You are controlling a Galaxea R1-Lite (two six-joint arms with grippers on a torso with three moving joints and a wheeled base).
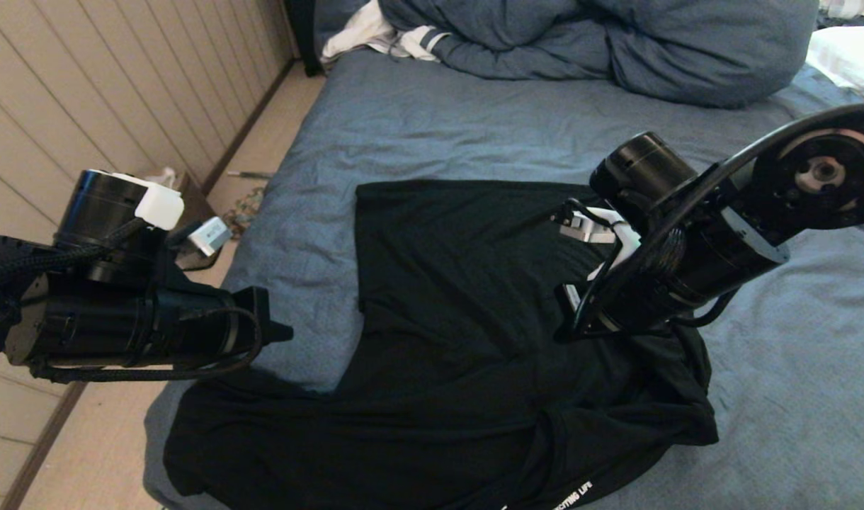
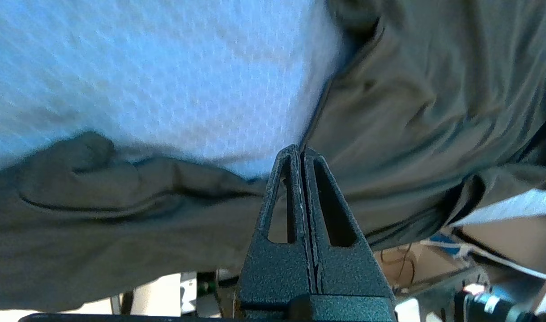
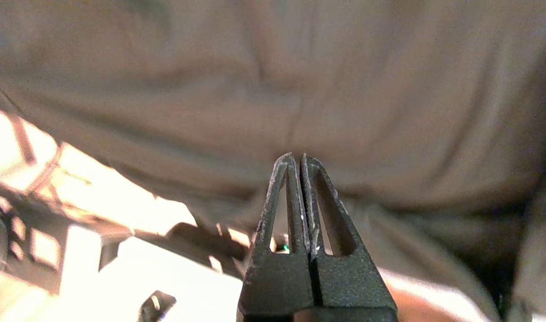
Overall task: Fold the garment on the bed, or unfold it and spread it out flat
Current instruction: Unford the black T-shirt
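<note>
Bed (image 1: 418,120): wide, wrinkled blue-grey cover, fills most of the head view. Bunched duvet (image 1: 616,42) at the far end, white pillow (image 1: 850,57) at the far right corner, striped white cloth (image 1: 375,35) at far left.

Shirt (image 1: 460,297): black, lying on the near half of the bed, partly spread. Upper panel fairly flat with a straight far edge; the lower part trails toward the robot's left along the near bed edge, and a rumpled fold sits at the near right. White lettering (image 1: 573,496) shows at the near hem. No other print visible, so it may be face down or folded over; cannot tell.

Handling, as a judgement: thin, light, limp knit. It will drape and drag, not hold shape, and layers may cling together. Best taken by pinching a single edge or corner: the hem at the trailing left end, or the bunched fold at right, then lifting and pulling outward to flatten.

Left gripper (image 2: 300,154): fingers pressed together, nothing between them. Hand angled steeply down over the bed's left edge, tip pointing toward the shirt, just above where cloth meets cover.

Right gripper (image 3: 297,156): fingers likewise together, holding nothing. Arm reaches in from the right over the shirt's middle, tip low above the cloth; contact cannot be told.
</note>
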